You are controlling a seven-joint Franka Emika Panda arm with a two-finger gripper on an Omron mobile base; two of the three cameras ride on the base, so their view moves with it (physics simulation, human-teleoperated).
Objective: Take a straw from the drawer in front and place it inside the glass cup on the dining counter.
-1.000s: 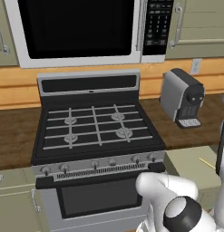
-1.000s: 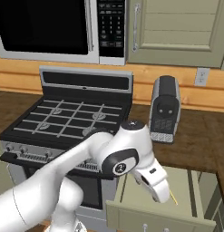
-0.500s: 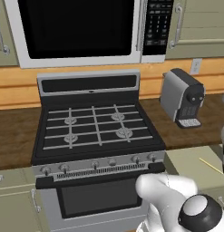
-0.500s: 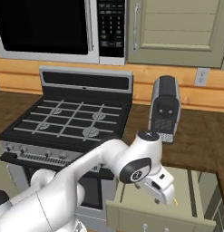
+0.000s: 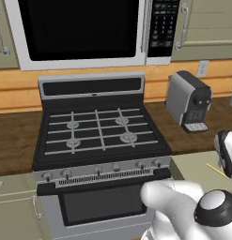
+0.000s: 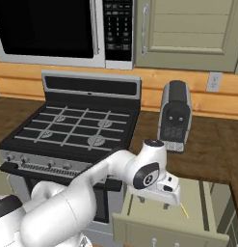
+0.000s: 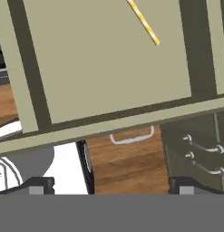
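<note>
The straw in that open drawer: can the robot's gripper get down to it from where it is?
Probably yes. The drawer is pulled out, the straw lies alone on its bare floor, and the gripper hangs open just above, nothing between them.

Straw (image 7: 144, 21) cut off by hand view's top edge; drawer (image 7: 109, 68) cropped too.

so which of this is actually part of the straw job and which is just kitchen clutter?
Job:
- straw, lying flat in the drawer
- drawer, pulled open
- gripper, fingers open over the drawer, holding nothing

Just there:
- stove
- microwave
- coffee machine
- wall cabinet
</note>
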